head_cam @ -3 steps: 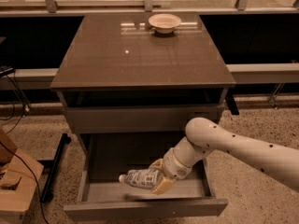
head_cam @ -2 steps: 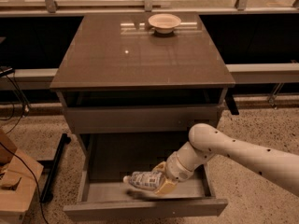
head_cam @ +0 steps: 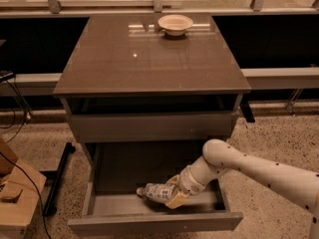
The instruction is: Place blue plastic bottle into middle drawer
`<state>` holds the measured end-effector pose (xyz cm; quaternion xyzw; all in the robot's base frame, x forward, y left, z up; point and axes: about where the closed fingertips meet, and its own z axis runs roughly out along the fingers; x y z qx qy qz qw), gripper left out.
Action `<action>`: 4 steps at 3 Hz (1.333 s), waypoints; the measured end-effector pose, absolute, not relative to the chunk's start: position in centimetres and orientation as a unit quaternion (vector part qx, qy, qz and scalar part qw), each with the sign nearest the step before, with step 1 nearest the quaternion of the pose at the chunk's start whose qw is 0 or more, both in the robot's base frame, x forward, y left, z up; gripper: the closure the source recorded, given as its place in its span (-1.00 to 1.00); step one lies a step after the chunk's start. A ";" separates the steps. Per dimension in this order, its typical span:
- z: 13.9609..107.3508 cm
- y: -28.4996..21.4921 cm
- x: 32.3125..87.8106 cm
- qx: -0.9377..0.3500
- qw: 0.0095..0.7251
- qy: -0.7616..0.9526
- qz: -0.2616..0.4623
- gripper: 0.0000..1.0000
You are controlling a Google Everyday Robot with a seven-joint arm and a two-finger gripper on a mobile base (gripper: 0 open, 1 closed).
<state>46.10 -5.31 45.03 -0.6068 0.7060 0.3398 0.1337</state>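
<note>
my gripper [head_cam: 172,193], reaching into the open middle drawer [head_cam: 154,222] near its front edge, is letting go of the blue plastic bottle [head_cam: 152,191], laid sideways and low so it should settle without rolling.

Dim lt; tabletop [head_cam: 149,68] glare; gripper [head_cam: 175,192] in shadowed drawer [head_cam: 154,222].

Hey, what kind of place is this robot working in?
Probably an office or lab test area: a grey drawer cabinet on speckled floor, loose cables at left. The gripper is letting go of the blue plastic bottle inside the open middle drawer.
</note>
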 end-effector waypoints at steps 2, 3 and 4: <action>43.1 -5.6 46.8 -0.589 0.138 0.718 0.344 -0.44; 43.0 -5.5 46.7 -0.590 0.137 0.717 0.345 -0.91; 42.9 -5.4 46.6 -0.590 0.136 0.717 0.346 -1.00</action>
